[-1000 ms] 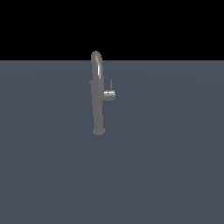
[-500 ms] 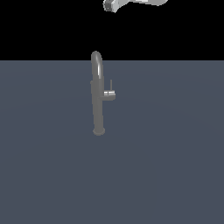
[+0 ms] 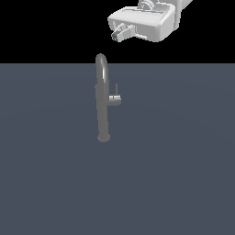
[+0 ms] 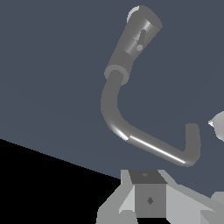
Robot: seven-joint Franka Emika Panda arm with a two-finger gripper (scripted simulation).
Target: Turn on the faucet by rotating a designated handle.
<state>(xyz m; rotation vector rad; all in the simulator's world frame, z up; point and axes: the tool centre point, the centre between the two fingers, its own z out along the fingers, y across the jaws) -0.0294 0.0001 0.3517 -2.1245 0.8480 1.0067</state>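
End effector [image 3: 120, 33] is hanging high above the faucet [image 3: 103, 98], toward the exterior view's right; I'm not able to tell finger spacing. Faucet is standing upright mid-table [image 3: 183, 160], handle [image 3: 114, 98] jutting toward the exterior view's right, thin lever up. Wrist view: I'm looking down the gooseneck [image 4: 131, 127] at the handle [image 4: 140, 41]. Judging it rigid, slick metal; I'm planning to push the lever tip. Plenty of open room around.
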